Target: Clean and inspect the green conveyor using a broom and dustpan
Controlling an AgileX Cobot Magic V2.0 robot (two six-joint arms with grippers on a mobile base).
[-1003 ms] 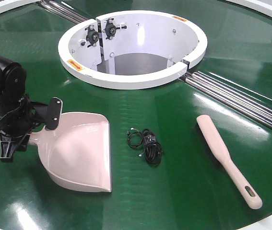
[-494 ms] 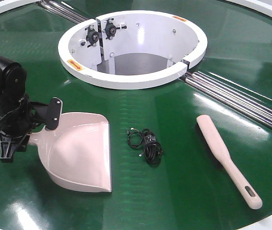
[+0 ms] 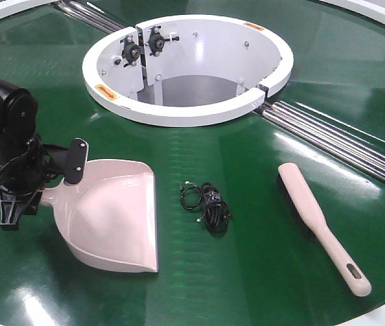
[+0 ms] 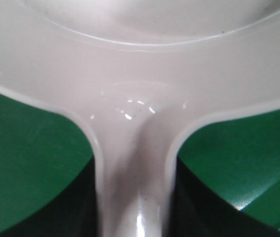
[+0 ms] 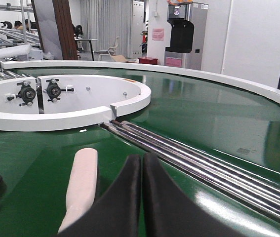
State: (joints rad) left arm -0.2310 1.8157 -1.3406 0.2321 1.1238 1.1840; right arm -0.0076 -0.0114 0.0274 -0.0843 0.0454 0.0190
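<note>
The pale pink dustpan (image 3: 114,217) lies on the green conveyor (image 3: 246,278) at the left, its wide edge facing right. My left gripper (image 3: 41,185) is shut on the dustpan's handle. In the left wrist view the handle (image 4: 134,163) runs between dark fingers (image 4: 83,212) that touch both its sides. The broom (image 3: 314,219) lies flat at the right, handle toward the front edge. My right gripper (image 5: 142,160) is shut and empty, hovering just right of the broom (image 5: 83,182). It is outside the front view.
A tangle of black cable (image 3: 206,206) lies between dustpan and broom. The white ring of the central opening (image 3: 192,114) stands behind. Steel roller strips (image 3: 341,144) run from it toward the right edge, past my right gripper (image 5: 194,159).
</note>
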